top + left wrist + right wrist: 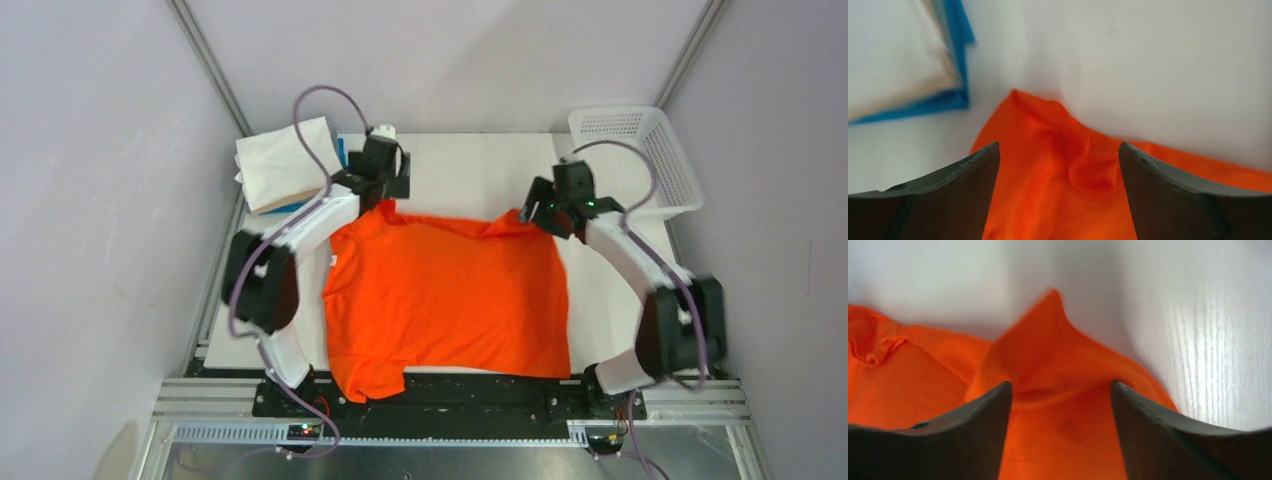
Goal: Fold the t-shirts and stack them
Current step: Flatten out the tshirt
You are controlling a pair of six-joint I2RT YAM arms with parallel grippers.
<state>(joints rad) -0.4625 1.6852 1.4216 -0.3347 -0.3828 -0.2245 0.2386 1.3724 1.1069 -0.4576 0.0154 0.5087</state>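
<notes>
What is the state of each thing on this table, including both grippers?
orange t-shirt, spread flat, far corners bunched
shirt pile, folded, stacked at far left
basket, upright
left gripper, open over the t-shirt's far left corner
right gripper, open over its far right corner

You are looking at a bright orange short-sleeved cloth t-shirt (450, 295), spread open and mostly flat, its two far corners bunched into small peaks. It lies just right of and nearer than the pile of folded shirts (285, 165), not touching it. The pile has cream-white cloth on top and a blue shirt (955, 97) beneath.
</notes>
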